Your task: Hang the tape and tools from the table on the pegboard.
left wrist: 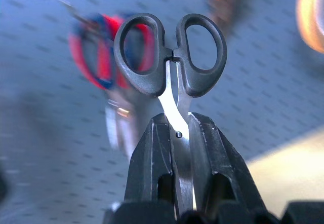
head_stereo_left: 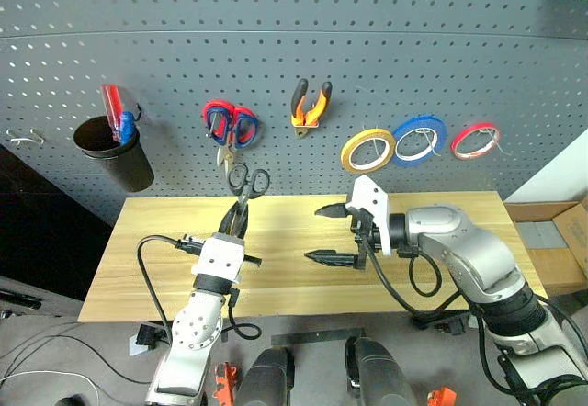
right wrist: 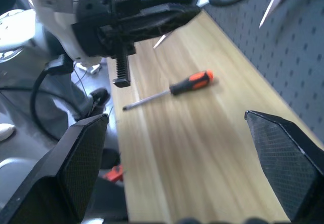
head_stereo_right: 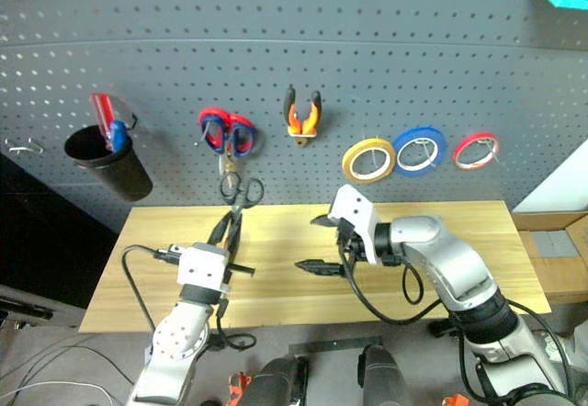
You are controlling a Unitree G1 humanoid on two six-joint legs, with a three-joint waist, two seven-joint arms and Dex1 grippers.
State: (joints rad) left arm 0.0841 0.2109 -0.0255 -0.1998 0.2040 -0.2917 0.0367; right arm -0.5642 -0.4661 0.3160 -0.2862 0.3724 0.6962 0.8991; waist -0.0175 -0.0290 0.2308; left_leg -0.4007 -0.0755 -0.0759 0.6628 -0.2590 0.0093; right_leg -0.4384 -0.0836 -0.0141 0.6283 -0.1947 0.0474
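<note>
Pegboard point(head_stereo_left: 386, 66): dark grey-blue, dotted with holes; we see yellow tape point(head_stereo_left: 367, 150) and pliers point(head_stereo_left: 310, 105) already hung.
Left gripper point(left wrist: 181, 133): clenched on the black-handled scissors point(head_stereo_left: 246, 188) by the blades — loops up, near the board.
Risk: we judge smooth steel could slip.
Right gripper point(head_stereo_left: 333, 233): spread wide, empty.
Table point(head_stereo_left: 459, 213): pale planks; screwdriver point(right wrist: 172, 88) lying there.
</note>
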